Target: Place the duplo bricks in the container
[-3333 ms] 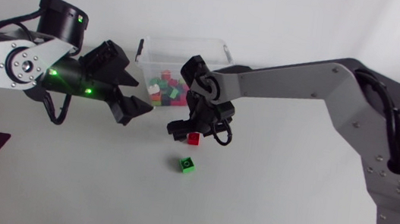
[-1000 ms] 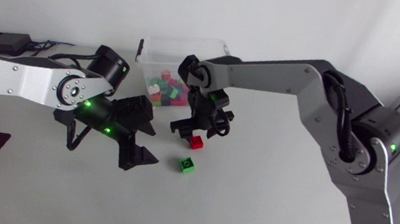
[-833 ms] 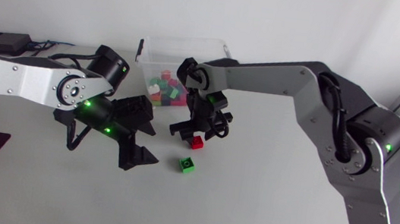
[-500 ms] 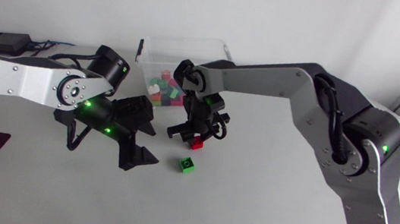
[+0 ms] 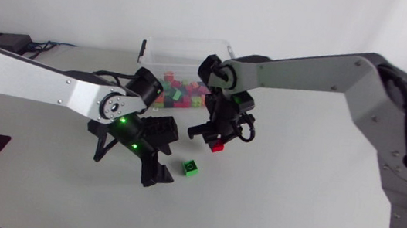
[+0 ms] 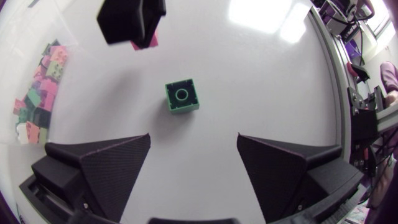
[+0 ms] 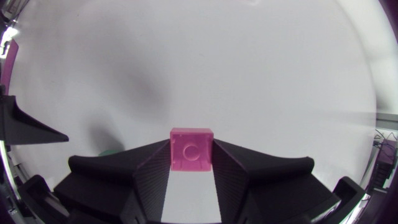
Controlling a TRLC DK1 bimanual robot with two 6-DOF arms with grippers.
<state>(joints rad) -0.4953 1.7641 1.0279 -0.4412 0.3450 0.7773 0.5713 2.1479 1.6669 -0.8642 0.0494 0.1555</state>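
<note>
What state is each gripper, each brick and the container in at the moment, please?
left gripper: open, holding nothing.
right gripper: shut on the red brick.
red brick: gripped from two sides.
green brick: loose on the table, hollow underside up, ahead of the left gripper's fingers.
container: no lid on, jumbled bricks inside.

- Left arm comes in from the left, claw (image 6: 193, 134) tilted downward, fingers spread wide apart.
- Right arm reaches in from the right past the middle, claw (image 5: 217, 140) pointing down, clamped on brick (image 7: 191, 149).
</note>
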